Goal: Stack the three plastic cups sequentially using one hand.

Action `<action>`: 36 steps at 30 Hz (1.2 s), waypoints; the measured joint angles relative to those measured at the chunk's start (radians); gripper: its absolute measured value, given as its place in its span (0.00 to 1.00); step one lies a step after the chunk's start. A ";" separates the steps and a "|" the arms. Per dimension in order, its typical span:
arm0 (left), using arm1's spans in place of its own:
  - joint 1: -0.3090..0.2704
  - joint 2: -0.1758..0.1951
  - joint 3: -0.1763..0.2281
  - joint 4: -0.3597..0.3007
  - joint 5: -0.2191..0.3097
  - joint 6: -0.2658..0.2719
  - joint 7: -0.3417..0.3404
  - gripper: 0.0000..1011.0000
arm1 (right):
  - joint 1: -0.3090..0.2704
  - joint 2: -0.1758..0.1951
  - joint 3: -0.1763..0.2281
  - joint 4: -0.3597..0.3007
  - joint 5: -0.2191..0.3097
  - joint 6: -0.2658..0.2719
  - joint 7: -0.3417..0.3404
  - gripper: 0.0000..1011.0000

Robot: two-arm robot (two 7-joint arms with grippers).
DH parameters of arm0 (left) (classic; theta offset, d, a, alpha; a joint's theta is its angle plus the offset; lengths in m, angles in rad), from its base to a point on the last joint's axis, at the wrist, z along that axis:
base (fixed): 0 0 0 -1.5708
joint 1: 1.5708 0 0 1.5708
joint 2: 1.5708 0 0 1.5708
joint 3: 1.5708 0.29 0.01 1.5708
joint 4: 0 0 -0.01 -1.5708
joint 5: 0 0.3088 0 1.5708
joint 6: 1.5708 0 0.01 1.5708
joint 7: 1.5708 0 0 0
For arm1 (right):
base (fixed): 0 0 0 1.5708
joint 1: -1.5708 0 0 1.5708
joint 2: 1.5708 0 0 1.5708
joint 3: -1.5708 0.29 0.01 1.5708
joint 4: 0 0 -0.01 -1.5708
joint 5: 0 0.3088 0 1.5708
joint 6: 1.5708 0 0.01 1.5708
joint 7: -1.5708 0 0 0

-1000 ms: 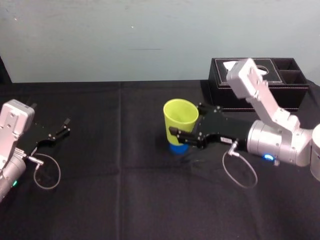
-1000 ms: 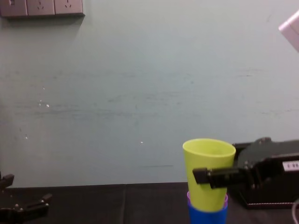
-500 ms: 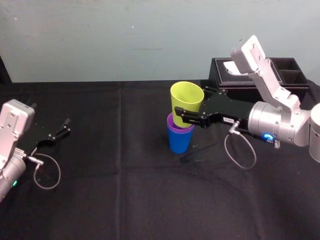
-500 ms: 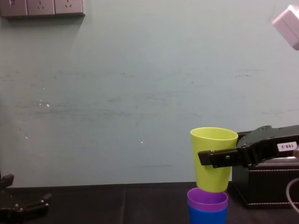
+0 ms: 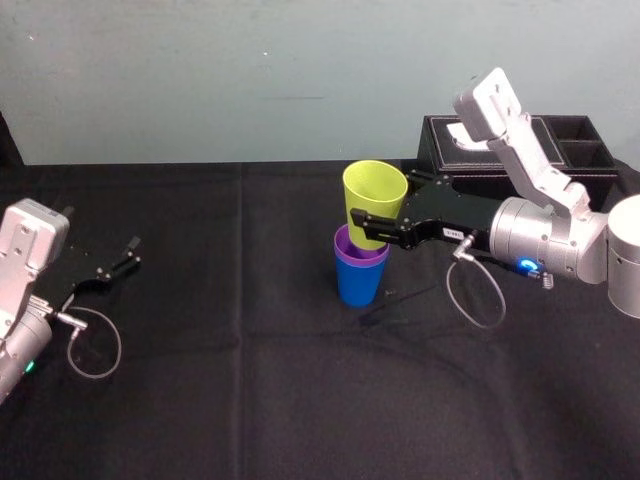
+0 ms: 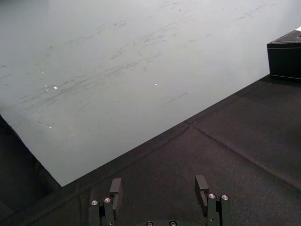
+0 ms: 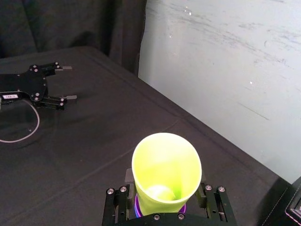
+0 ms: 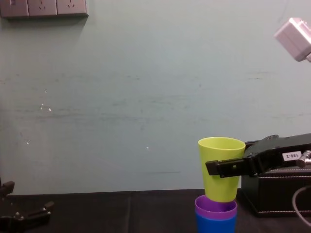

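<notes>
My right gripper (image 5: 385,210) is shut on the yellow-green cup (image 5: 374,195), one finger on each side of its wall. The cup hangs upright over the stack, its base right at the rim of the purple cup (image 5: 346,251), which sits nested in the blue cup (image 5: 358,284). The chest view shows the yellow-green cup (image 8: 219,151) in the right gripper (image 8: 216,169) directly above the purple cup (image 8: 215,206) and blue cup (image 8: 215,224). The right wrist view looks down into the yellow-green cup (image 7: 164,160) between that gripper's (image 7: 165,188) fingers. My left gripper (image 5: 128,255) rests open at the table's left.
A black stitched tissue box (image 5: 580,190) stands at the back right, just behind my right arm. The table carries a black cloth (image 5: 250,380). A pale wall runs along the table's far edge. A cable loop (image 5: 95,350) lies by the left arm.
The right gripper carried the yellow-green cup back from in front of the stack to over it, then sank slightly toward the purple cup. The left arm stayed still.
</notes>
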 joint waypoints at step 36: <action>0.000 0.000 0.000 0.000 0.000 0.000 0.000 1.00 | 0.019 -0.033 -0.021 0.058 -0.036 -0.010 0.004 0.73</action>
